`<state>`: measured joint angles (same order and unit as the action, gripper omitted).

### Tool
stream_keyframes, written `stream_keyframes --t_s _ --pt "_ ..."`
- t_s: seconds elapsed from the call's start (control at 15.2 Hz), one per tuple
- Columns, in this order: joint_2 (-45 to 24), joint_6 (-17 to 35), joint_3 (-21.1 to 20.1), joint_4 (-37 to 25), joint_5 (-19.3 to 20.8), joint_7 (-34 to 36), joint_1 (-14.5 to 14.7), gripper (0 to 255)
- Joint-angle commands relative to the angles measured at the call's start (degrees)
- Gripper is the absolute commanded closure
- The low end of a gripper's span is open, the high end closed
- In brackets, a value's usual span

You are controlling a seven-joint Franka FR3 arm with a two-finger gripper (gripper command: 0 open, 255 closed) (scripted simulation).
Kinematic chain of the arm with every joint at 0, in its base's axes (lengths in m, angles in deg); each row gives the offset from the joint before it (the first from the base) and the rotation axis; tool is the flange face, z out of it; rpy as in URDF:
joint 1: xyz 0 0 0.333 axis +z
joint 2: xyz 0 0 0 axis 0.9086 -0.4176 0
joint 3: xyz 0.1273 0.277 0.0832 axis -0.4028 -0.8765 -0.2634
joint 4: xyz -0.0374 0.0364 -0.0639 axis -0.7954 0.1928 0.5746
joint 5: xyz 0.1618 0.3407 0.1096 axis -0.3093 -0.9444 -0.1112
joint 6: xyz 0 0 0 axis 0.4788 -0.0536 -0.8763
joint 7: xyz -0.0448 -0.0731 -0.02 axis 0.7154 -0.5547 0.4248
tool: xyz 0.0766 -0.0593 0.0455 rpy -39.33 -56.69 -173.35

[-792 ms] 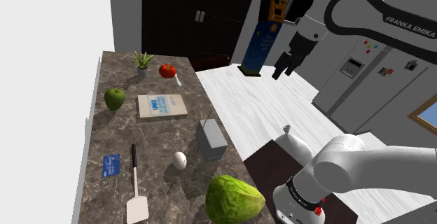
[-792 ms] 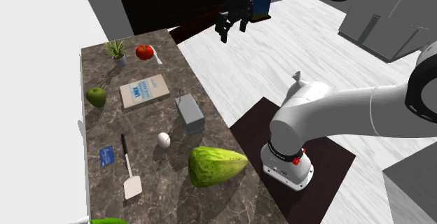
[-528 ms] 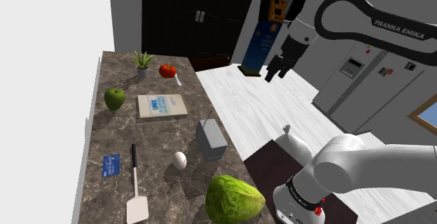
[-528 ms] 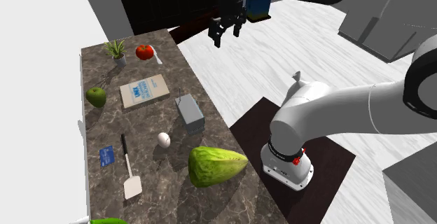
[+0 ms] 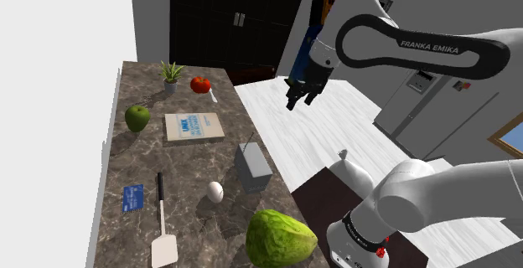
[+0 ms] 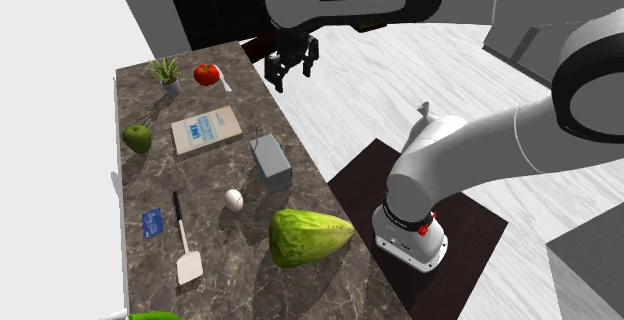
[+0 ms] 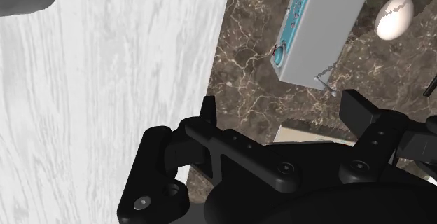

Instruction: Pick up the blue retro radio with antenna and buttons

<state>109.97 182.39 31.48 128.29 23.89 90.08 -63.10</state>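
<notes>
Dark marbled stone tops the table point(image 5: 126, 157), which runs away from the stand with a pale plank floor point(image 5: 312, 134) along its long stand-side edge. I read the end effector point(image 5: 298, 100) as open: in the wrist view its two black fingers point(image 7: 208, 109) stand well apart with nothing between them. It hangs high in the air about over that long edge, toward the table's far end. Outward from it, the radio point(image 5: 251, 166) is the nearest thing. It is a small grey box with a teal-blue front point(image 7: 288, 26) and a thin antenna, sitting near the stand-side edge about halfway along the table, well apart from the fingers. A white egg point(image 5: 215, 192) lies just beside it toward the table's middle, and a flat white book with blue print point(image 5: 193, 126) lies a little further toward the far end. Past those I see a tomato point(image 5: 200, 84) and a small potted plant point(image 5: 171, 75) near the far edge, a green apple point(image 5: 137, 117) by the wall-side edge, a spatula point(image 5: 163, 224), and a big lumpy green vegetable point(image 5: 281, 237) at the near corner. I expect the radio to be rigid and fairly light, with smooth sides that could slip. The antenna looks like the part most easily bent. I would close across the body's narrow width on its flat faces, low and centred, clear of the antenna and mindful of the egg.
</notes>
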Motion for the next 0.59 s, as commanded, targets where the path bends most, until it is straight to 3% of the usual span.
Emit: stream_keyframes --t_s 0.0,0.53 --pt "-3.3 3.5 -1.8 0.2 -0.9 2.1 0.7 0" --pt "-17.4 14.2 -7.8 -2.7 -2.3 9.5 2.5 0"
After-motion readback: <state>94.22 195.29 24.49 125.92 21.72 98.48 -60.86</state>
